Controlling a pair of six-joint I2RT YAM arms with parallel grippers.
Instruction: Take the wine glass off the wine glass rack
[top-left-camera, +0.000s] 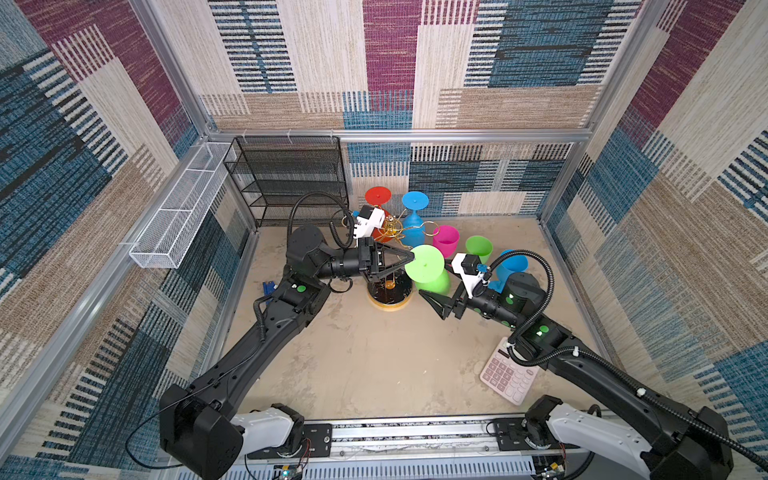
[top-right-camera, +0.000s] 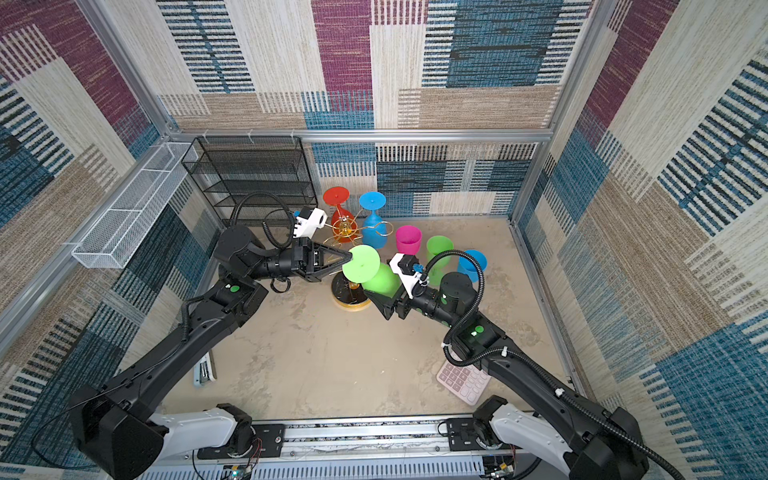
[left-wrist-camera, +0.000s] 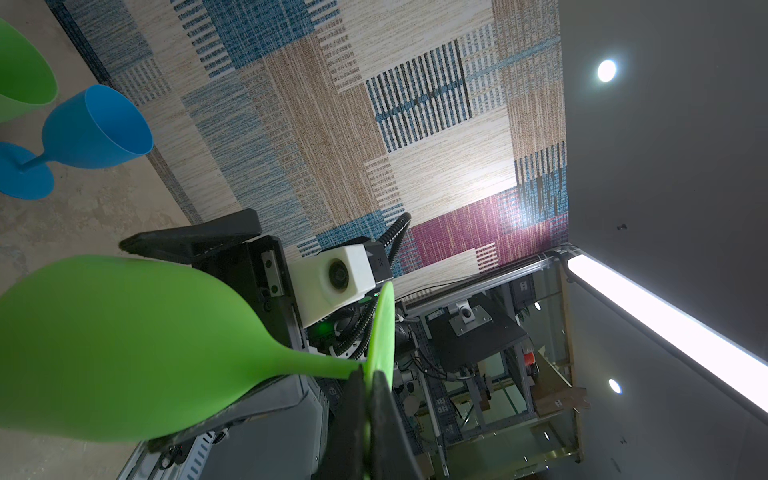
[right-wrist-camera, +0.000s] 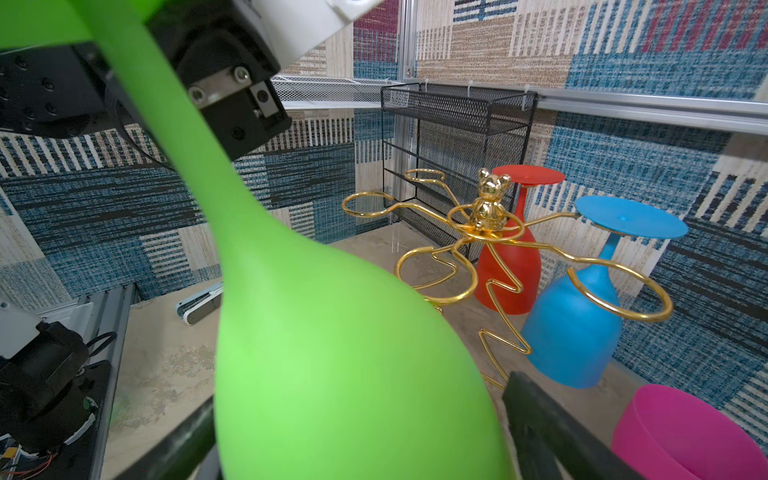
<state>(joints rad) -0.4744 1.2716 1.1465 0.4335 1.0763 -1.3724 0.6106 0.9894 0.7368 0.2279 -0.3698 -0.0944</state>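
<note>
A green wine glass (top-left-camera: 424, 262) hangs upside down, clear of the gold wine glass rack (top-left-camera: 390, 229), just in front of it. My left gripper (top-left-camera: 409, 257) is shut on the edge of its round foot; the left wrist view shows the foot pinched between the pads of the left gripper (left-wrist-camera: 368, 399). My right gripper (right-wrist-camera: 357, 424) is open, one finger on each side of the green bowl (right-wrist-camera: 332, 353), with a gap showing beside one finger (right-wrist-camera: 540, 415). A red glass (right-wrist-camera: 507, 270) and a blue glass (right-wrist-camera: 577, 324) hang upside down in the rack's loops.
Pink (top-left-camera: 445, 241), green (top-left-camera: 478, 248) and blue (top-left-camera: 513, 266) glasses stand upright to the right of the rack. A pink calculator (top-left-camera: 507, 374) lies under the right arm. A black mesh shelf (top-left-camera: 286, 178) and a white mesh basket (top-left-camera: 178, 212) are at the back left.
</note>
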